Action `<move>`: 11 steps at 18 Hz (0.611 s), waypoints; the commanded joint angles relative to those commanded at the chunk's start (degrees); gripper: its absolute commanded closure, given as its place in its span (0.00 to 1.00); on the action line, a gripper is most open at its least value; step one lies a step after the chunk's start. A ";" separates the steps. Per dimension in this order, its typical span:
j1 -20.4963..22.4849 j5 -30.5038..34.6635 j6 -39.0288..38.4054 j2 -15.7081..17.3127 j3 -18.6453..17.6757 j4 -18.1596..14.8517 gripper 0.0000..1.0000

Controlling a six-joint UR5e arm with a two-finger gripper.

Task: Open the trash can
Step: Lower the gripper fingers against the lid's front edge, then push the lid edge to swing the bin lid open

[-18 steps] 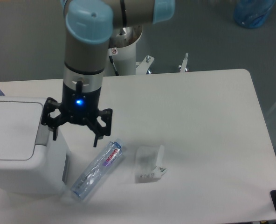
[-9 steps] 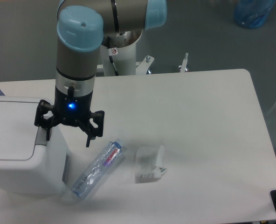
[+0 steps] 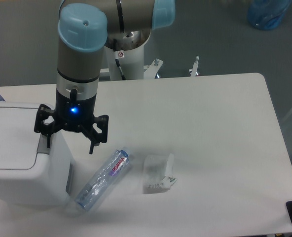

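The trash can (image 3: 18, 158) is a large white boxy bin at the left edge of the table, with its flat lid down. Its grey push tab (image 3: 42, 144) sits at the lid's right edge. My gripper (image 3: 69, 144) hangs open over the bin's right rim. One finger (image 3: 48, 139) is above the tab and the other finger (image 3: 92, 144) is out over the table to the right of the bin. Nothing is between the fingers.
A clear plastic bottle (image 3: 102, 178) lies tilted on the table just right of the bin. A crumpled white wrapper (image 3: 158, 174) lies beside it. A blue water jug (image 3: 268, 12) stands on the floor at the far right.
The gripper has shifted left, from beside the bin to over its right rim and the grey tab. Most of that move came before the half-second frame. The lid has stayed down.
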 joint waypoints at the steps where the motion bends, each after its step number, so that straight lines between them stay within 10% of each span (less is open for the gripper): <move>1: -0.09 0.00 -0.09 0.00 -0.09 0.00 0.00; 11: -0.18 0.26 -0.18 0.09 -1.14 0.35 0.00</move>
